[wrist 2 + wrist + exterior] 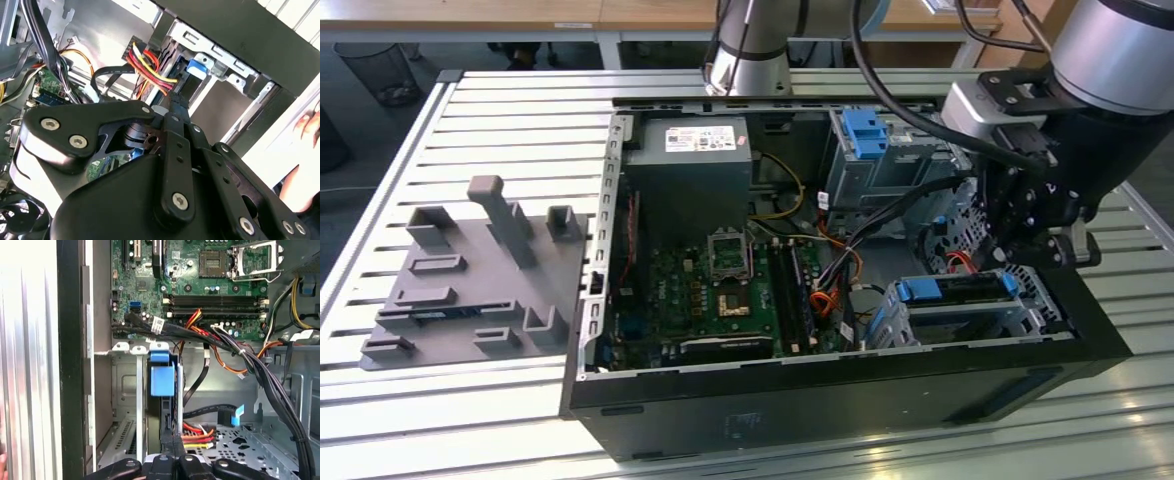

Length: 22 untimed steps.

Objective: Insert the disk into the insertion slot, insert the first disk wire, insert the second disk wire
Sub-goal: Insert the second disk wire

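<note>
Working at four o'clock in the case, we hold the gripper pinched together, probably to slip among wires beside the disk in its insertion slot.

Ribbed silver aluminium desk gleams smooth; the black tower computer case is matt painted metal; the low grey drive cage is dull perforated sheet metal; the bright blue frame is glossy plastic
</note>
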Motion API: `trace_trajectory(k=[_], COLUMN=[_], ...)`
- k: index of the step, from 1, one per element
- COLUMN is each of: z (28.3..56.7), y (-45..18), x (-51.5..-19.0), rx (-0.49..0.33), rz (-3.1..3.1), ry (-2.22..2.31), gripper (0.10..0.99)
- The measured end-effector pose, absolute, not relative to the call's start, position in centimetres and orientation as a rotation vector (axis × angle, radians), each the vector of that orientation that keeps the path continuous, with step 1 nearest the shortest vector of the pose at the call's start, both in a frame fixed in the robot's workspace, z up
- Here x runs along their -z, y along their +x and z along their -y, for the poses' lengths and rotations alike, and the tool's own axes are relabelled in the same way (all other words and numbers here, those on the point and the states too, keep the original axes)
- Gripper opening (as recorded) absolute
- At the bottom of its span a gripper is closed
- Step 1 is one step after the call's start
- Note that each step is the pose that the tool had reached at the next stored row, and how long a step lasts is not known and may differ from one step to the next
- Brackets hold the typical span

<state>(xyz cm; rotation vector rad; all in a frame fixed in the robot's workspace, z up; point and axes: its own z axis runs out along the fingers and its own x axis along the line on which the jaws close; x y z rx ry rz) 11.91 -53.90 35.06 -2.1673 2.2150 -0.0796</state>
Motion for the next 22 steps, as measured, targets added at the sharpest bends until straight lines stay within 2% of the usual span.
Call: trace_trajectory(k=[22], z=[52.8], y=[10.2], x=[-35.3], rx=[0.044], rz=[-2.220], ry=[-2.172], gripper=[0.106])
